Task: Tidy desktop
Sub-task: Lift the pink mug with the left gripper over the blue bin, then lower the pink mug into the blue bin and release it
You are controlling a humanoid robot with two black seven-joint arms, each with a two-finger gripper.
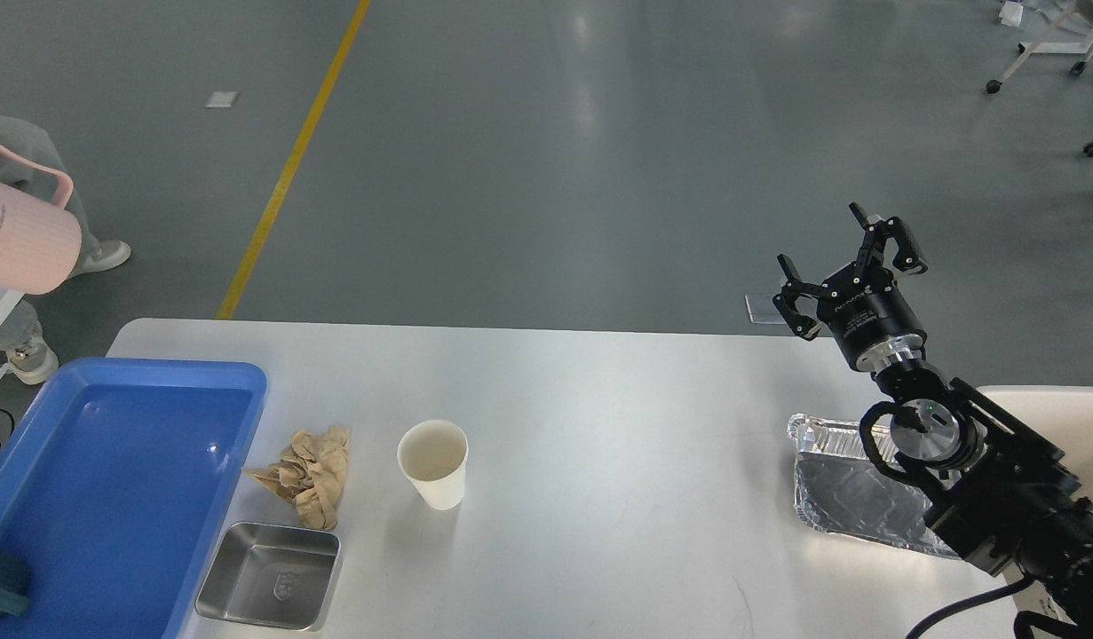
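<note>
Pink jug [18,240] lettered "OME", white desktop [599,426], right hand [843,266] spread, empty

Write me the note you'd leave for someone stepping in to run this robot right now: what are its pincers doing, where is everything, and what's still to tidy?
Right pincer: open, empty, raised above the desktop's far right edge.
Left pincer: not in view.
On the desktop: crumpled brown paper lying beside the blue tray, a white paper cup standing upright near the middle, a small steel tray at the front left, and a foil tray at the right, partly hidden by the right arm.
Done: nothing visibly; the blue tray looks empty.
Left: everything, probably starting with the paper and cup.
</note>
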